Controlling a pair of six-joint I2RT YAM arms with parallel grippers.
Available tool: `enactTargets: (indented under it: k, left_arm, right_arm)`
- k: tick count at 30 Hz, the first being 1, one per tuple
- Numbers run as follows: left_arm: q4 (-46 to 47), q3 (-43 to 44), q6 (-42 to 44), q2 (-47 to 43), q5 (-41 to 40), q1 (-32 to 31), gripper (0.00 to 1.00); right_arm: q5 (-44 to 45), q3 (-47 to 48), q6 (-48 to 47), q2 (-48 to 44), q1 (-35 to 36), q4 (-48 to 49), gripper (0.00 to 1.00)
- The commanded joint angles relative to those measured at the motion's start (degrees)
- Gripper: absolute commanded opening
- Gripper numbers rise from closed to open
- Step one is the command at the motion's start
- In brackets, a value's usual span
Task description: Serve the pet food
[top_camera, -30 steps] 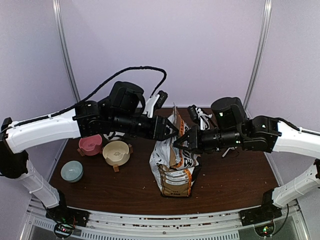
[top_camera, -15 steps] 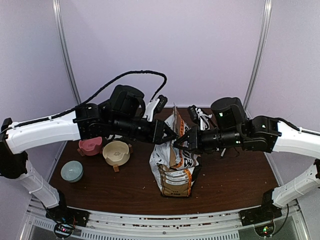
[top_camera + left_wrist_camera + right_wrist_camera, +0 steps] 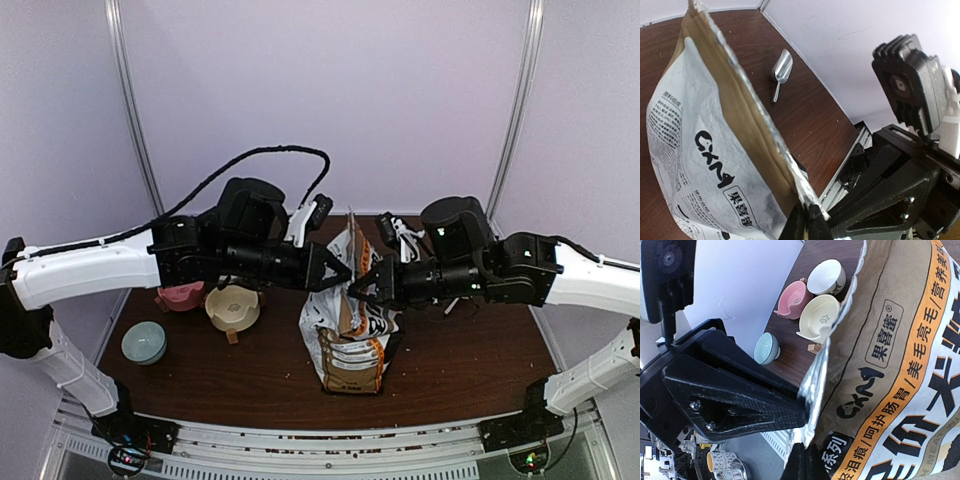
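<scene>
While between left pincer (image 3: 807, 214) and right pincer (image 3: 802, 454), bag (image 3: 348, 335), kibble unseen.

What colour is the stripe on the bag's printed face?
Orange stripe with dark characters; best in the right wrist view.

Pet food (image 3: 350, 432): only stray pellets in view.
A few tiny reddish-brown pieces lie loose along the table's (image 3: 450, 370) near edge, in front of the paper bag (image 3: 345, 340), whose inside is hidden.

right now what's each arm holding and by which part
Both hold the paper bag: the left fingers and right fingers each pinch its top rim, from opposite sides.
</scene>
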Motion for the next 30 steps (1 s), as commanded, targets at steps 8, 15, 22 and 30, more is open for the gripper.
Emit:
enactTargets:
  k: [8,15,22,30]
  left_arm:
    - [1.5,-2.7,-1.0,-2.5,-1.4,-0.7,0.0]
    - [1.5,-3.1,-1.4,-3.8,-3.7,-0.7,0.0]
    - [2.4,-2.5,-1.2,-5.1,-3.7,-0.7,0.09]
    - [2.2,-5.4,-0.6,-11.6,-10.1,-0.7,0.35]
  right_arm:
    - [4.8,-0.4,-0.8,-0.6,0.6,-1.5,0.0]
    - [6.0,-0.2,-0.6,-0.7,0.6,-2.0,0.0]
    - [2.7,-1.0,-1.5,-1.0,0.6,3.3,0.0]
    - [-5.3,-2.8,-3.2,-0.1,0.6,15.0,0.0]
